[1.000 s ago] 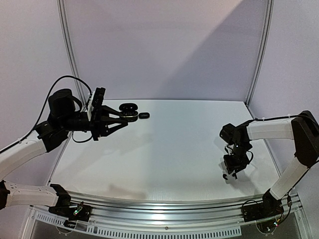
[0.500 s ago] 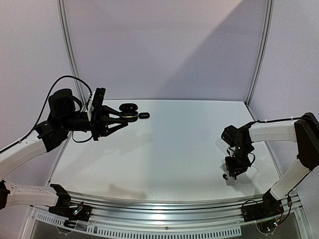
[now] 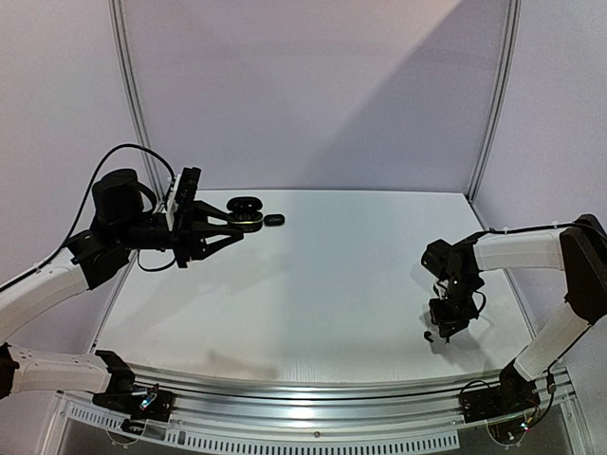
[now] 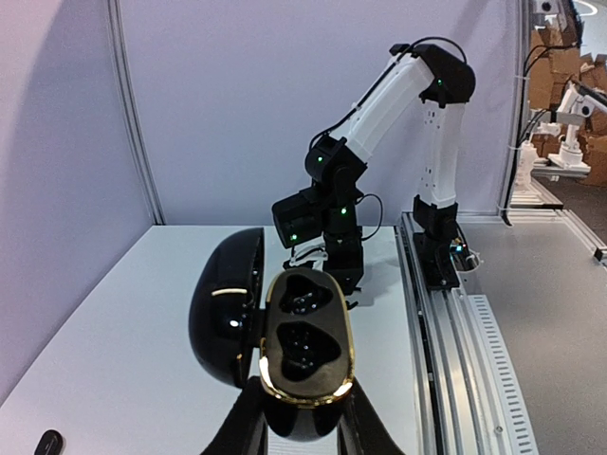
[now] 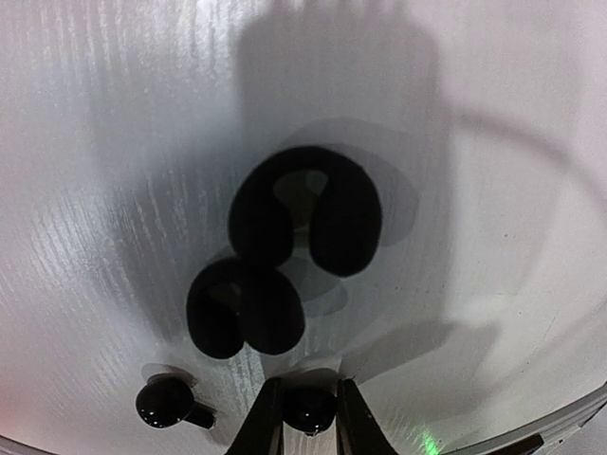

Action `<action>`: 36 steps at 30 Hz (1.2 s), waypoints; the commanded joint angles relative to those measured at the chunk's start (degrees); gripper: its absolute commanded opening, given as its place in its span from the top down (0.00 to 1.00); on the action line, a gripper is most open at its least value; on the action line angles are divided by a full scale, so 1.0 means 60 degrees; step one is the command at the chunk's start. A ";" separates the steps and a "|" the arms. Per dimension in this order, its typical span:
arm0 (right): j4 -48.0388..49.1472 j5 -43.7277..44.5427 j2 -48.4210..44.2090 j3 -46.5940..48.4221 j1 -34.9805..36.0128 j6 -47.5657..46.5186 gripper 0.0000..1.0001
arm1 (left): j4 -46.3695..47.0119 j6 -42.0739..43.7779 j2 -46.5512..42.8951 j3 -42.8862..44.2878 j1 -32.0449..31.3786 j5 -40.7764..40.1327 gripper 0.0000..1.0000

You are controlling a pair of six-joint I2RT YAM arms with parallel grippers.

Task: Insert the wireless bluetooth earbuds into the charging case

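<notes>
My left gripper (image 4: 305, 422) is shut on the charging case (image 4: 306, 336) and holds it in the air. The case is black with a gold rim, its lid (image 4: 228, 303) hangs open to the left, and both sockets are empty. In the top view the left gripper (image 3: 242, 220) and the case (image 3: 250, 216) are at the far left. My right gripper (image 5: 309, 417) points down at the table, its fingers closed against a black earbud (image 5: 309, 408). A second black earbud (image 5: 166, 402) lies just left of it. The top view shows the right gripper (image 3: 442, 328) at the near right.
A small black oval object (image 3: 274, 220) lies on the white table (image 3: 322, 275) just right of the held case, also visible as the oval object (image 4: 47, 442) in the left wrist view. Aluminium rails (image 3: 313, 393) run along the near edge. Dark shadows of the fingers fall on the table.
My right gripper shifted a little sideways and its fingers closed in on the earbud. The left arm and the case have not moved.
</notes>
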 commanded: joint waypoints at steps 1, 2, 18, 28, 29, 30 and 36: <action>-0.0171 0.0081 0.0083 -0.0003 -0.0021 -0.0003 0.93 | -0.0141 0.0149 -0.0067 0.0124 0.0101 0.0046 1.00; -0.0242 0.0122 0.0033 0.0085 -0.0022 -0.0015 0.94 | -0.0128 0.0150 -0.0069 0.0124 0.0101 0.0040 1.00; -0.0543 0.2017 -0.1125 0.7399 0.2957 -0.2199 1.00 | 0.1218 -0.0130 -0.0313 -0.0182 0.0061 -0.2284 1.00; 0.4862 -0.0296 0.0812 1.0622 0.5753 -0.6327 1.00 | 0.1784 0.0312 -0.0354 -0.0301 -0.0288 -0.3688 1.00; 0.5225 -0.0742 0.0940 1.0708 0.5834 -0.6533 1.00 | 0.1804 0.0277 -0.0343 -0.0288 -0.0317 -0.3750 1.00; 0.5547 -0.1105 0.1137 1.0754 0.5863 -0.6646 1.00 | 0.1831 0.0225 -0.0329 -0.0279 -0.0343 -0.3758 1.00; 0.6709 -0.2305 0.1724 1.0915 0.5890 -0.7068 1.00 | 0.1997 -0.0389 -0.0227 -0.0220 -0.0404 -0.3543 1.00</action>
